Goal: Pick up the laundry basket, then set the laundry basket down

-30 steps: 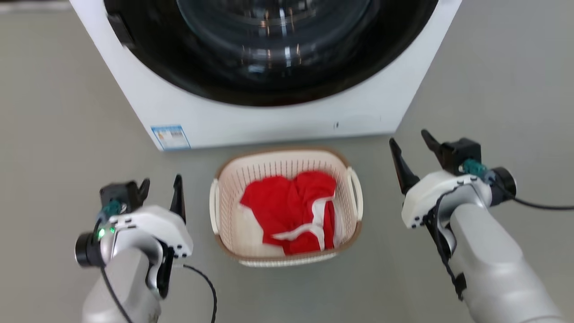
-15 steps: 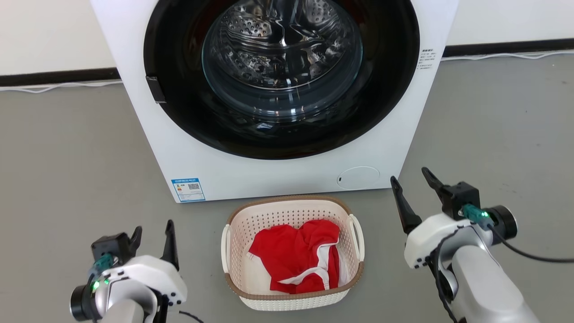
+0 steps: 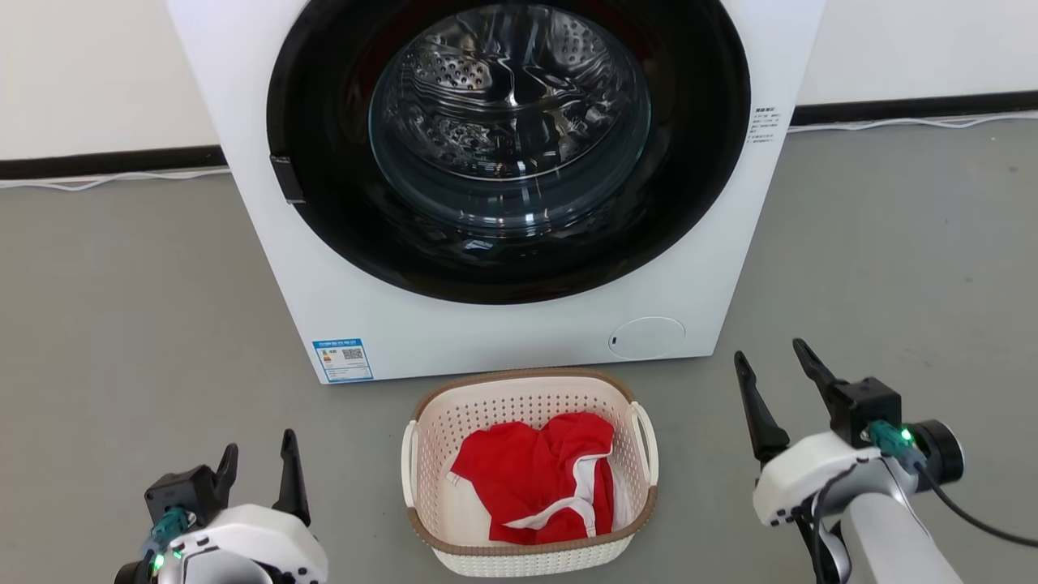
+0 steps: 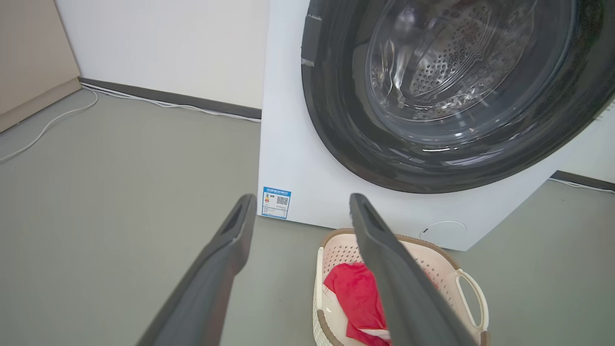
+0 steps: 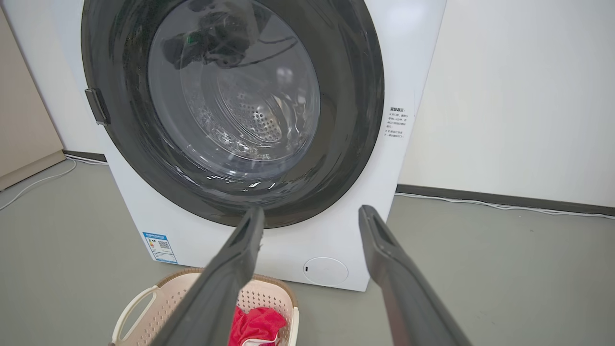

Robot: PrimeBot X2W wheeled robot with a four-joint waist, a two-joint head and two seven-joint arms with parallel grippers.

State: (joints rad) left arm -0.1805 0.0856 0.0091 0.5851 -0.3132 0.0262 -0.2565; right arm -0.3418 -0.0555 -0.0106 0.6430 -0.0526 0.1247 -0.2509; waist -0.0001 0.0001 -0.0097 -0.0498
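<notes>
So, in the head view the laundry basket (image 3: 531, 561) is seen sitting on the grey floor (image 3: 122, 324), just in front of the washing machine (image 3: 486, 349), with a red garment (image 3: 531, 478) bundled inside. The left pincer (image 3: 259, 442) is parked off to the basket's left and the right pincer (image 3: 769, 350) off to its right. Both are spread apart and empty, and neither is touching the basket. In the left wrist view the two dark fingers (image 4: 230, 240) are splayed wide, and the basket is spotted low on the right, partly covered by one finger. In the right wrist view the fingers are likewise held apart, and the basket is caught at the bottom left, behind one finger.
</notes>
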